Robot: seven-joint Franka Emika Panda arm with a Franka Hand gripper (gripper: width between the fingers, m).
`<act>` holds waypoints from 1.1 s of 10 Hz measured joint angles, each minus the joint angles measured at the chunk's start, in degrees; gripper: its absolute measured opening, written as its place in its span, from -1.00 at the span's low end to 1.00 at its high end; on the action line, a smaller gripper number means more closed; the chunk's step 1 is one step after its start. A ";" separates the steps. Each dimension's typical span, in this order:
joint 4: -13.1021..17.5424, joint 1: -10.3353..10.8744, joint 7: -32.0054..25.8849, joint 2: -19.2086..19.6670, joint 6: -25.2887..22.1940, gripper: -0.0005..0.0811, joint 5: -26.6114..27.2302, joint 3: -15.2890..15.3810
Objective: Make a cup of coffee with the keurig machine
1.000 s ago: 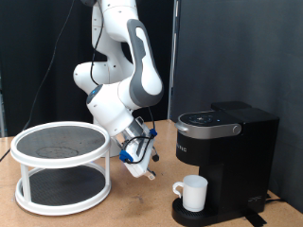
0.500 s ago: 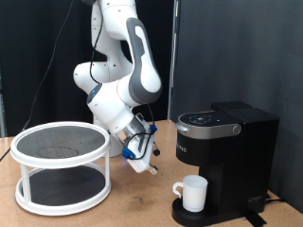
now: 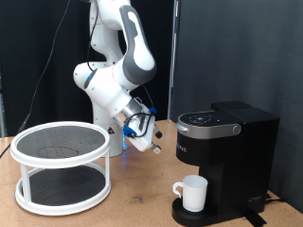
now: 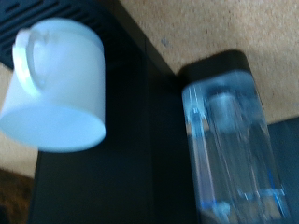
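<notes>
The white cup (image 3: 194, 192) stands upright on the round drip tray under the spout of the black keurig machine (image 3: 232, 142), its handle towards the exterior view's left. The machine's lid is down. My gripper (image 3: 149, 144) hangs in the air to the left of the machine's top, above and to the left of the cup, touching nothing. Nothing shows between its fingers. The wrist view looks down on the cup (image 4: 56, 89), the machine's black body (image 4: 131, 140) and its clear water tank (image 4: 229, 140). The fingers do not show in that view.
A white two-tier round stand (image 3: 62, 165) with dark mesh shelves stands on the wooden table (image 3: 142, 203) at the exterior view's left. A black curtain hangs behind. A cable runs from the machine at the right edge.
The gripper has risen from near the table and swung up and a little right, towards the machine's top. The cup and the machine have not moved.
</notes>
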 joint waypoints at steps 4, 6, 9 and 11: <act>-0.73 -0.80 0.40 -3.99 -4.80 0.81 -1.47 -1.26; -0.72 -0.51 0.51 -5.82 -7.00 0.81 -1.45 -0.84; -0.62 -0.48 3.74 -11.81 -10.28 0.81 -1.52 -0.18; -0.38 -0.49 5.93 -16.06 -11.17 0.81 -1.48 -0.16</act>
